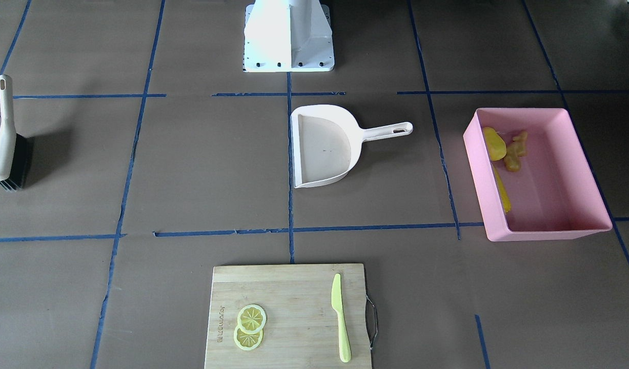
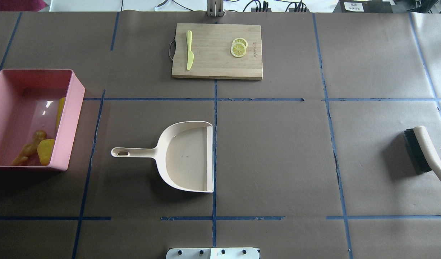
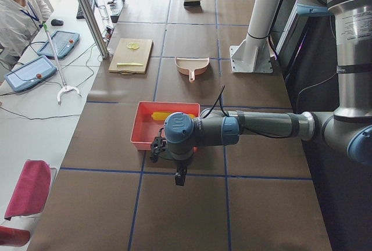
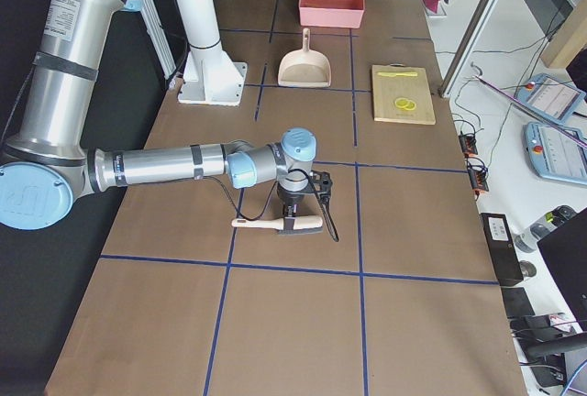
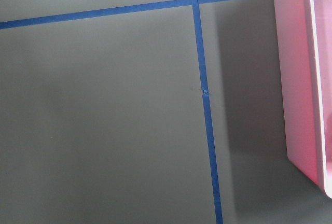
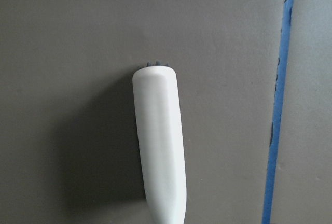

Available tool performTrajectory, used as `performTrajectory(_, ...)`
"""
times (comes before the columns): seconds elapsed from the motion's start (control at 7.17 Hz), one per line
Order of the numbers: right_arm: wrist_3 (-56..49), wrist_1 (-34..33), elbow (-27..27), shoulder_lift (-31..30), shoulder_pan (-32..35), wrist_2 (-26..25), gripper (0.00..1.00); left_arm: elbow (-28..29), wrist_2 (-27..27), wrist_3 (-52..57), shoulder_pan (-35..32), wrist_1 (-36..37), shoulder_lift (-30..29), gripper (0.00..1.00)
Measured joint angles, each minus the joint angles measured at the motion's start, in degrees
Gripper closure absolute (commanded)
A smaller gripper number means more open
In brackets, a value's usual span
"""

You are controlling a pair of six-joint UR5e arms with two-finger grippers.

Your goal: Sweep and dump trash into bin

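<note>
We find all the trash in the bin [image 1: 550,233] at the table's left end: the corn cob [image 1: 501,192] along the wall facing the middle, the lumpy vegetable [image 1: 493,143] touching the ginger root [image 1: 516,151] near the robot. The dustpan [image 1: 324,148] sits empty, well apart to the right. The left gripper [image 3: 179,176] hangs just left of the bin, the nearer arm. The right gripper [image 4: 295,217] is over the brush [image 1: 4,138] far right, whose handle points toward the robot. We cannot tell either claw's opening, and we judge only withdrawal remains
</note>
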Motion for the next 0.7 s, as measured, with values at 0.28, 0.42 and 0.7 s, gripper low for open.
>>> performTrajectory(0.28, -13.1, -8.7, -0.1, 3.3, 9.6, 0.2, 0.00, -0.1, 0.0, 0.0, 0.1, 0.0, -0.2, 0.00)
performTrajectory(0.42, -21.0, -14.4, -0.1, 4.8, 14.8, 0.2, 0.00, -0.1, 0.0, 0.0, 0.1, 0.0, -0.3, 0.00)
performTrajectory(0.7, -28.2, -18.2, -0.8, 2.1, 21.1, 0.0, 0.00, 0.1, 0.1, 0.0, 0.1, 0.0, -0.4, 0.00)
